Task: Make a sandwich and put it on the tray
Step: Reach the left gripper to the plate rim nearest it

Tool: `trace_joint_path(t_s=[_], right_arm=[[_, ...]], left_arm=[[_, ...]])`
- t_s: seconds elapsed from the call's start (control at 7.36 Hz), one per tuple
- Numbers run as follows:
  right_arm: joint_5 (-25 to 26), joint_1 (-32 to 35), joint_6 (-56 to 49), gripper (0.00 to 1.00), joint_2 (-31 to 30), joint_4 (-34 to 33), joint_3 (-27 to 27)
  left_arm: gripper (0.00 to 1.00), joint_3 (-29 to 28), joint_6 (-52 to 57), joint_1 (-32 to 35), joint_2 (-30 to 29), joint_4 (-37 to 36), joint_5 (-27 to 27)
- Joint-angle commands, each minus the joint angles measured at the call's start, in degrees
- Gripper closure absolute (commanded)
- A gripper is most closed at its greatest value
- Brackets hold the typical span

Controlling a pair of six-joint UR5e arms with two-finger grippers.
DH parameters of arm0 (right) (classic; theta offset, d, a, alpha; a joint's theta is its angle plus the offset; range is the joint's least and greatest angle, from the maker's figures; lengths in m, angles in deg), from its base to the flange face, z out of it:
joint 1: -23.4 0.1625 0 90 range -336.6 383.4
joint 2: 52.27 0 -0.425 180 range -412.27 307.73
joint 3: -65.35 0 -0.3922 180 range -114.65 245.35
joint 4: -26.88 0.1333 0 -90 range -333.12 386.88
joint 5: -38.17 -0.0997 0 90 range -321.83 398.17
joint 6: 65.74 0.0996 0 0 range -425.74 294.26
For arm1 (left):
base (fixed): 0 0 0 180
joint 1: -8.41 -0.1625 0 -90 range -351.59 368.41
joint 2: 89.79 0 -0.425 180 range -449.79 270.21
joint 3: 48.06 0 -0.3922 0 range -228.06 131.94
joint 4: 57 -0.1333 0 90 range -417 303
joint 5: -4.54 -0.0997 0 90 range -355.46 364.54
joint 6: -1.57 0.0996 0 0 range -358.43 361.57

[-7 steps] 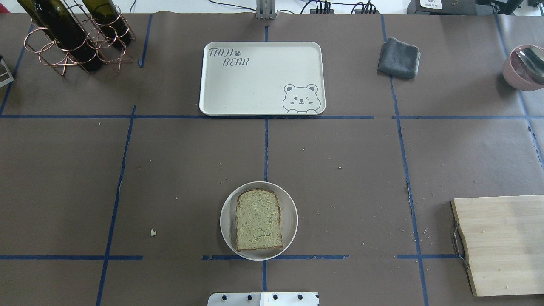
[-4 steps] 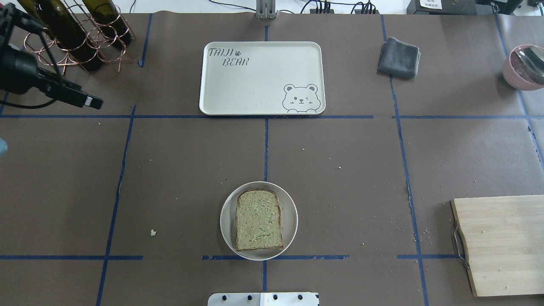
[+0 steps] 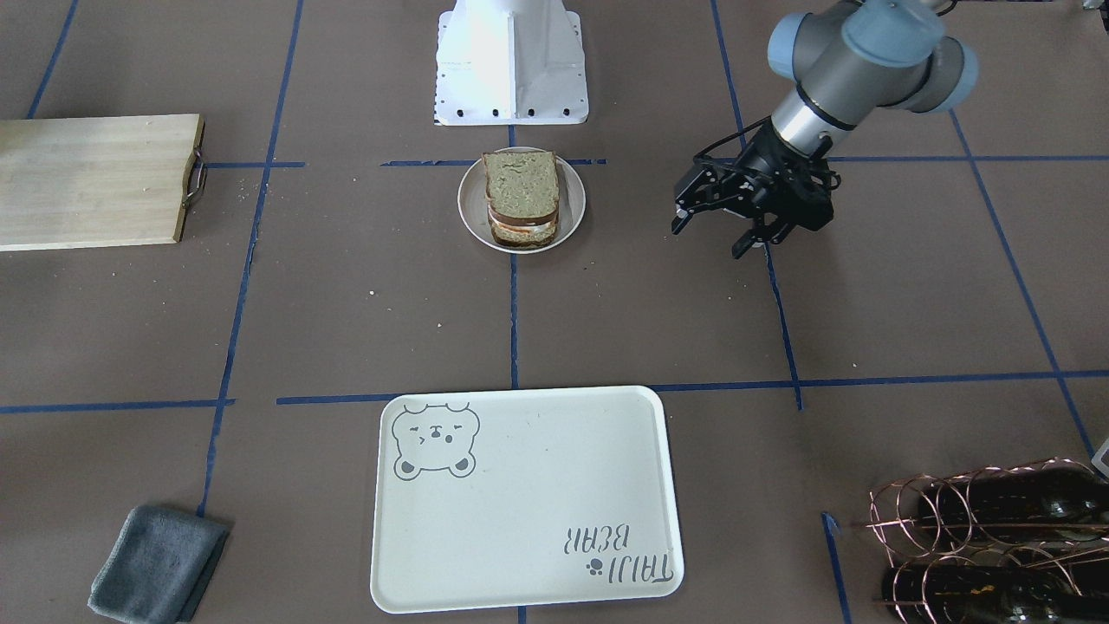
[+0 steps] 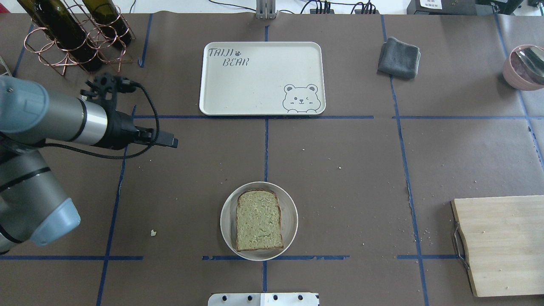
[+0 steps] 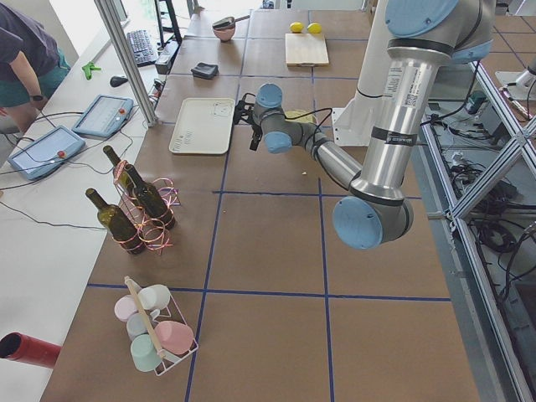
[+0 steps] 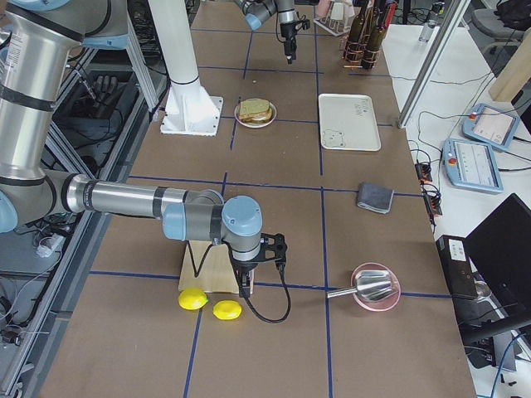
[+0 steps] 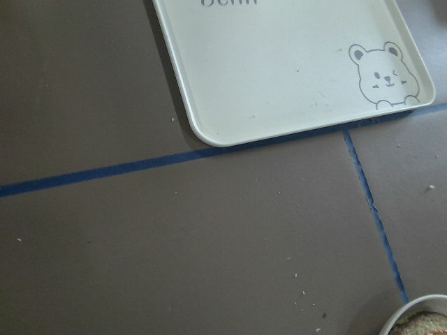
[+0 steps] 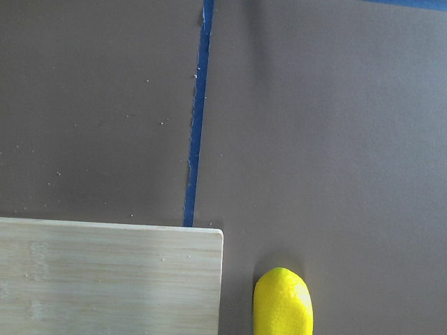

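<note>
Two-slice sandwich (image 3: 522, 201): tan bread, egg layer, round plate (image 3: 472, 212).

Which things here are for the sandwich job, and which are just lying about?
For the job:
sandwich
its plate
tray
left hand, open and empty

Just lying about:
cutting board
grey cloth
bottle rack
pink bowl
lemons
</note>
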Motion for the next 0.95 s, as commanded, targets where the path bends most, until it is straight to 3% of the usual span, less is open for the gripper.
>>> trace_joint_path(t_s=[0.0, 0.27, 0.81], right_arm=[[0.0, 0.0, 0.1, 0.0, 0.0, 0.0, 0.1], [0.0, 0.0, 0.2, 0.0, 0.0, 0.0, 0.1], [0.1, 0.0, 0.3, 0.0, 0.2, 0.0, 0.5]], left_arm=[[0.32, -1.0, -9.9, -9.3, -1.6, -0.3, -9.8], [0.44, -3.9, -11.1, -12.9, -4.3, -0.3, -11.1], [0.46, -6.8, -11.8, -16.4, -6.7, 0.1, -12.5]])
